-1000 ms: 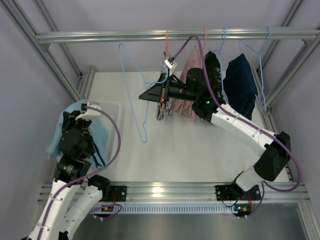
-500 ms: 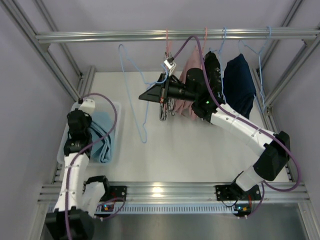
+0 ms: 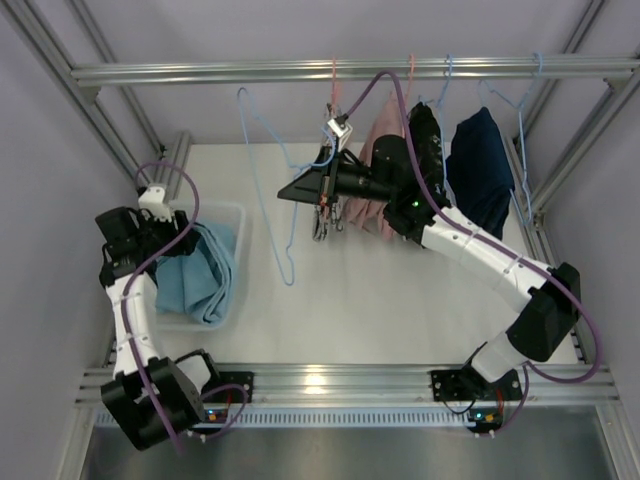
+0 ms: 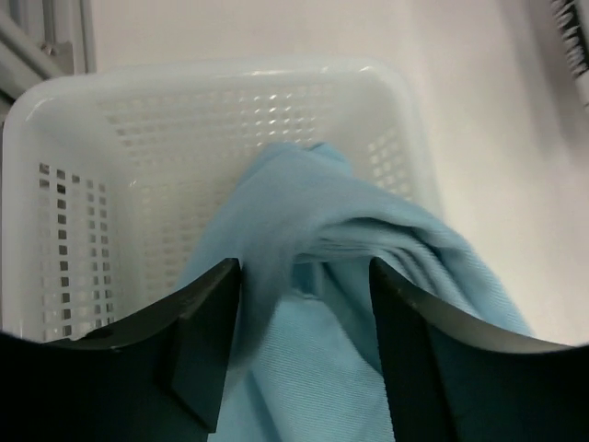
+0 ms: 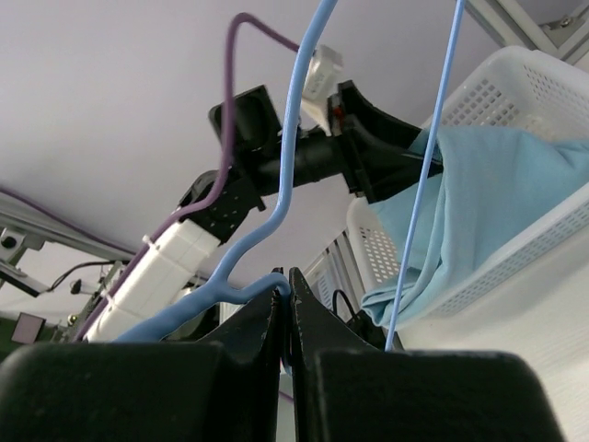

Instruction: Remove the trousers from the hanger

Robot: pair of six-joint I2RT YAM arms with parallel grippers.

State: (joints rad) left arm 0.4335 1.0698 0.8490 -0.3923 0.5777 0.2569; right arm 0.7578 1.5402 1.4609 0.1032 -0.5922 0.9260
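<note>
The light blue trousers (image 3: 203,272) lie bunched in the white basket (image 3: 238,208), off any hanger. My left gripper (image 3: 165,238) hovers at the basket's left side; in the left wrist view it (image 4: 304,354) is open, straddling the light blue trousers (image 4: 340,249) without pinching them. My right gripper (image 3: 285,192) is shut on the bare blue hanger (image 3: 289,280), which is off the rail. The right wrist view shows the jaws (image 5: 285,299) pinching the blue hanger (image 5: 276,198). Dusty pink trousers (image 3: 372,205) and black-and-white patterned trousers (image 3: 325,222) hang behind the right wrist.
A dark navy garment (image 3: 480,170) hangs on a blue hanger at the right end of the rail (image 3: 200,72). Aluminium frame posts run along both sides of the white table (image 3: 380,300). The perforated basket wall (image 4: 184,129) rises beyond the left fingers.
The left arm swung the light blue trousers from the basket's left edge into the basket, then opened its jaws. The right arm stayed still, holding the hanger.
</note>
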